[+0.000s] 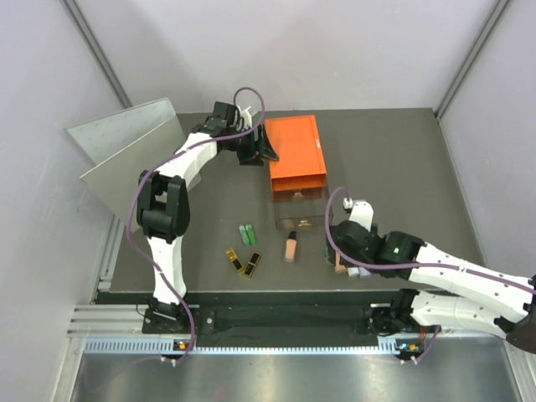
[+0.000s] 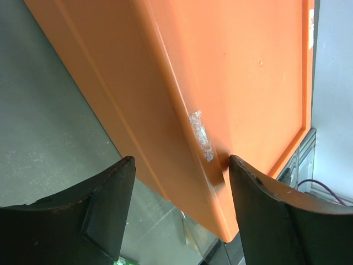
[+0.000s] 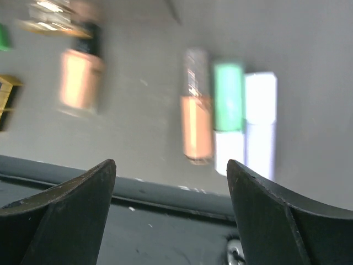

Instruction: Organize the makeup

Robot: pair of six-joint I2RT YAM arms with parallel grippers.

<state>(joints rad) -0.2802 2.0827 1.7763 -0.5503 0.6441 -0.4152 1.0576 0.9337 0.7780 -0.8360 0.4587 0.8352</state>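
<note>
Shows a dark grey table (image 1: pixel 402 167) boxed in by pale walls (image 1: pixel 335 50), with a grey metal sheet (image 1: pixel 126 151) leaning well left of the orange box (image 1: pixel 295 146) and a ribbed metal rail (image 1: pixel 251 343) along the near edge.

Places the orange box toward the back of the table, a clear drawer (image 1: pixel 297 209) pulled out at its near end.

Catches the left claw (image 2: pixel 182 160) at the box's left side, fingers spread wide, the box's long edge held between them.

Catches the right claw (image 3: pixel 171 165) near-right of the box, low over the table, fingers wide apart and empty.

Finds the makeup loose on the table, all nearer than the box:
- two green tubes (image 1: pixel 248 233) side by side, near-left of the drawer
- two black-gold cases (image 1: pixel 243 262) nearer still
- a peach bottle (image 1: pixel 291 249) with a black cap, straight in front of the drawer
- an orange stick (image 3: pixel 197 127), green stick (image 3: pixel 229 96) and white stick (image 3: pixel 259 110) lined up side by side near-right of the box, just below the right claw, blurred in the wrist view
</note>
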